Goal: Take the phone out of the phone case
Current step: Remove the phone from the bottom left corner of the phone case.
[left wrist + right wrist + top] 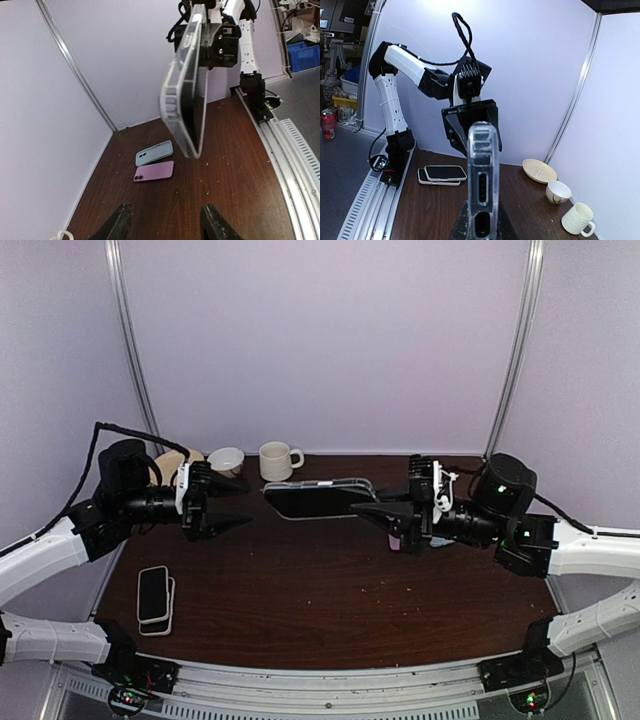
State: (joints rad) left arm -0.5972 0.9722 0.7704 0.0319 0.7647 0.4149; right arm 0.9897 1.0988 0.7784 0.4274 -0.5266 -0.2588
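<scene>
One phone case [175,95], phone [199,120] inside, lifted

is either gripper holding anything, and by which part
The right gripper clamps the cased phone by the end nearest that arm; the left gripper is open and empty.

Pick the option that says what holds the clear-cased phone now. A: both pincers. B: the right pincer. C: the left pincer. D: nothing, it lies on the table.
B: the right pincer clamps one end of the clear-cased phone in the air, while the left pincer stands open, apart from it.
</scene>
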